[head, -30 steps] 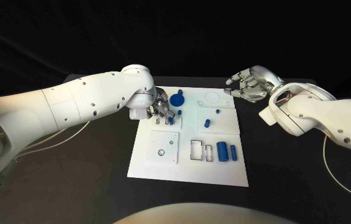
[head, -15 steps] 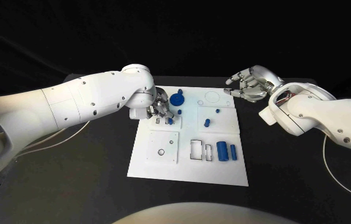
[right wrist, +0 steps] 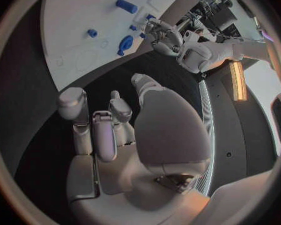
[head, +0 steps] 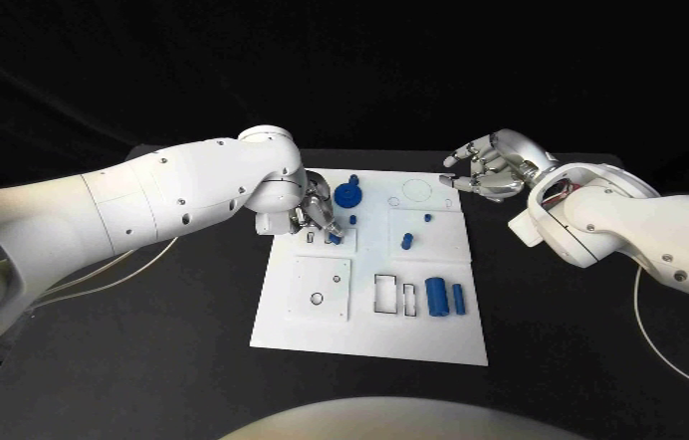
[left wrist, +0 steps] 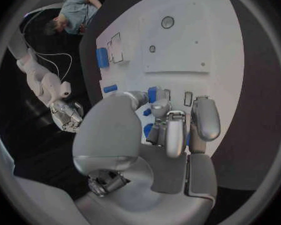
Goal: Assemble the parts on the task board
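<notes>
Reaching down onto the task board (head: 366, 332) at its far left corner, left hand (head: 315, 215) has fingers (left wrist: 175, 135) curled around small blue parts (left wrist: 152, 94); whether it actually grips one, cannot tell. Right hand (head: 493, 168) hovers off the board's far right corner, fingers bent, nothing in them. Two blue cylinders (head: 447, 298) lie side by side toward the board's near right corner, beside a rectangular slot (head: 386, 294). Blue disc (head: 347, 197) near the left hand. Parts under the fingers partly hidden.

A flat black table (head: 172, 360) fills the lower part of the head view. Behind its far edge hangs a dark black backdrop (head: 344, 42) with no detail. In the right wrist view, a long warm orange light strip (right wrist: 237, 80) glows at the side.
</notes>
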{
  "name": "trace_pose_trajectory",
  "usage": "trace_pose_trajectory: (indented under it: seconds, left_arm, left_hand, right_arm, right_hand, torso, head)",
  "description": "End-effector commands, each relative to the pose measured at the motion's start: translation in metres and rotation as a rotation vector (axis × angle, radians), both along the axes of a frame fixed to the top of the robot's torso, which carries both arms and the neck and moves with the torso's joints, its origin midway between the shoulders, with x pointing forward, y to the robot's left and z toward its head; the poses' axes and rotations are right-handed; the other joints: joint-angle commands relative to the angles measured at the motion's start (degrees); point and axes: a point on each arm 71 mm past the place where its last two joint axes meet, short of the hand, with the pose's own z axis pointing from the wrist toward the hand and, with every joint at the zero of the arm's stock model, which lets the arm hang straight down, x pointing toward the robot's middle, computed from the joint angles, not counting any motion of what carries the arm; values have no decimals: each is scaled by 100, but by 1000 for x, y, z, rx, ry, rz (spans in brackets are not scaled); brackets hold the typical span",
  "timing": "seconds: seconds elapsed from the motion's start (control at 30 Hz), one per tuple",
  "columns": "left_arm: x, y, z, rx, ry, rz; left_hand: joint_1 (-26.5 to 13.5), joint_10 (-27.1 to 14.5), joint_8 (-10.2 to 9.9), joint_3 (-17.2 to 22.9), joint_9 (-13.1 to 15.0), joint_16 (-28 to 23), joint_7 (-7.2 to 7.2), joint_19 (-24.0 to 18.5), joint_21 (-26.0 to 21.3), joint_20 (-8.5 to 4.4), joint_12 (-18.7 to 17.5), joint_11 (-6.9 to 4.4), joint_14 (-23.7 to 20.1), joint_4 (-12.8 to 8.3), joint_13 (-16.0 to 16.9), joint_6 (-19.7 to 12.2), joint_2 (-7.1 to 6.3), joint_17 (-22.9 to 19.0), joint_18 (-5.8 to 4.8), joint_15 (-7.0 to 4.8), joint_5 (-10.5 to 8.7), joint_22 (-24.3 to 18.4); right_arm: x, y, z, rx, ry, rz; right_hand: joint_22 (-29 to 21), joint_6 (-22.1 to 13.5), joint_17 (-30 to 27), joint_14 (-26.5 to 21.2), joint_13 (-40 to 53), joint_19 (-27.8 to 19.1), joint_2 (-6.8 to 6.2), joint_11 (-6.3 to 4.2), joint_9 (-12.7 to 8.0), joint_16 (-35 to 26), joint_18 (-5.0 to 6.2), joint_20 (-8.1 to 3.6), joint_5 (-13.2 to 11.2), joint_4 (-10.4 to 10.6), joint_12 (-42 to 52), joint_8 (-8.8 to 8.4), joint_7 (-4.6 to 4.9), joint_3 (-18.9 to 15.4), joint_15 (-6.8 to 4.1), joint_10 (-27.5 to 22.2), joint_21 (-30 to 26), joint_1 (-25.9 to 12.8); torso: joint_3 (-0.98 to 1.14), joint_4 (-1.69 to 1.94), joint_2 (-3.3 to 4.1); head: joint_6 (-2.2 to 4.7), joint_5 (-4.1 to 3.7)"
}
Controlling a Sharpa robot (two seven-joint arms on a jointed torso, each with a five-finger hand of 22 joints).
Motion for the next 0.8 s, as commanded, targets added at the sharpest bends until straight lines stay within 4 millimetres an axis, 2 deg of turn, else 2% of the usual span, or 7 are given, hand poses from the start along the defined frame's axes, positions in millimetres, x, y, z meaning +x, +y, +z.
trace_pose_trajectory:
  seconds: [0.03,0.07,0.1,0.37,0.6,0.8]
  left_arm:
    - [-2,-2,1,-47,20,30]
    - [-2,-1,1,-50,20,33]
    - [-2,-1,1,-54,21,36]
    - [-4,2,2,-83,23,65]
    - [-4,6,2,-75,-10,74]
    - [-7,8,1,-35,-91,50]
  left_hand:
    - [-332,36,157,1141,434,36,-44,33,-13,-1,24,-6,605,-820,1,-35,-59,1509,-104,-9,-18,324]
    - [-486,39,189,1234,442,36,-40,37,-14,-6,26,-5,605,-959,-5,-49,-84,1509,-101,1,-16,335]
    - [-548,47,206,1282,445,36,-36,43,-11,-4,32,-5,605,-1013,3,-44,-64,1509,-102,-4,0,344]
    - [-860,186,284,1514,438,36,-61,122,60,-22,116,-32,605,-1344,137,45,-49,1509,-122,-28,118,436]
    - [-1012,276,305,1593,422,36,-78,176,113,-38,169,-50,605,-1485,227,101,-58,1509,-138,-45,194,494]
    - [-1034,289,306,1599,417,36,-82,196,134,-42,175,-56,605,-1518,232,107,-73,1509,-144,-48,185,515]
  right_arm:
    - [-1,1,-2,4,18,8]
    - [-1,1,-2,5,20,8]
    - [-1,1,-2,6,21,7]
    - [-1,0,-3,10,28,4]
    - [-1,0,-4,11,30,2]
    - [-1,-1,-4,11,31,0]
  right_hand:
    - [1,15,473,314,2,30,1,4,5,7,55,-12,35,-9,19,27,-21,40,-23,39,-1,-53]
    - [1,15,473,314,2,30,1,4,5,7,55,-12,35,-9,19,27,-21,40,-23,39,-1,-53]
    - [-3,18,465,312,4,28,2,3,8,3,57,-12,42,-10,22,30,-22,47,-24,41,-8,-56]
    - [-3,18,465,312,4,28,2,3,8,3,57,-12,42,-10,22,30,-22,47,-24,41,-8,-56]
    - [-3,18,465,312,4,28,2,3,8,3,57,-12,42,-10,22,30,-22,47,-24,41,-8,-56]
    - [-5,19,466,312,-9,28,5,2,11,2,57,-14,55,-7,14,34,-22,58,-25,34,-13,-73]
  torso:
    - [0,2,4]
    - [-3,2,1]
    - [-4,4,-3]
    - [-4,9,-7]
    - [-5,11,-9]
    - [-6,17,-10]
  head:
    - [6,-2]
    - [8,-3]
    - [1,-3]
    - [-1,4]
    - [3,13]
    - [7,23]
